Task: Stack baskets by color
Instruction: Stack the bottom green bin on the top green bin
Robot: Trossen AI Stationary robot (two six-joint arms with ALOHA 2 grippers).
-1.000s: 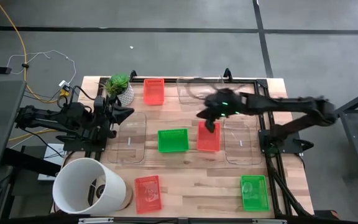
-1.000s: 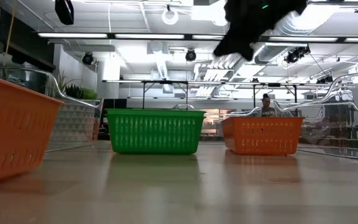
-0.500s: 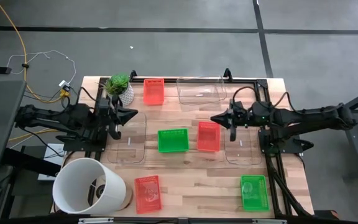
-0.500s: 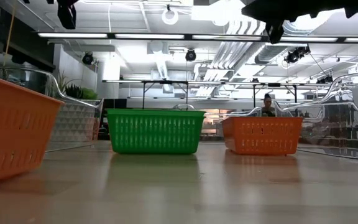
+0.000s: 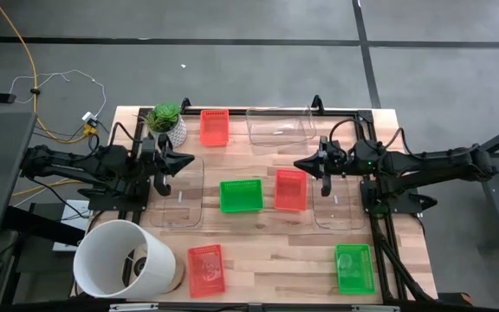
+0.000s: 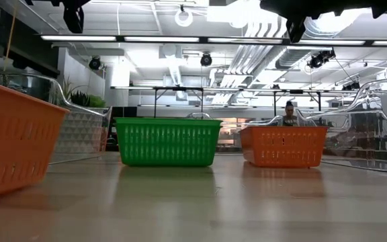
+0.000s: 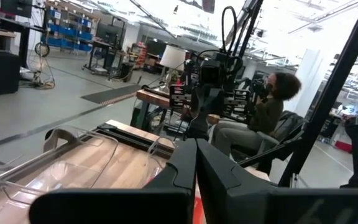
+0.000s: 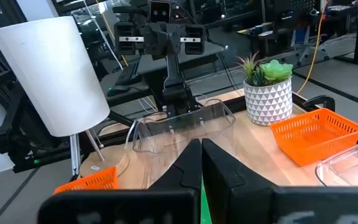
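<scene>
No basket was stacked: three red baskets [image 5: 290, 190] and two green baskets [image 5: 242, 195] lay apart across the table [image 5: 258, 260], among clear baskets [image 5: 178, 192]. The left gripper [image 5: 183, 159] and right gripper [image 5: 305, 164] hovered shut and empty. The right wrist view showed the potted plant's [image 8: 268, 89] patterned pot.

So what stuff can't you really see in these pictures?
- Lampshade, high view: its own white wall hides most of the inside.
- Red basket, low view: cut off by the picture's edge.
- Clear baskets, high view: see-through, so the rims are hard to trace.
- Person, left wrist view: partly hidden behind the other arm.
- Green basket, high view: a pale patch inside it is too small to make out.
</scene>
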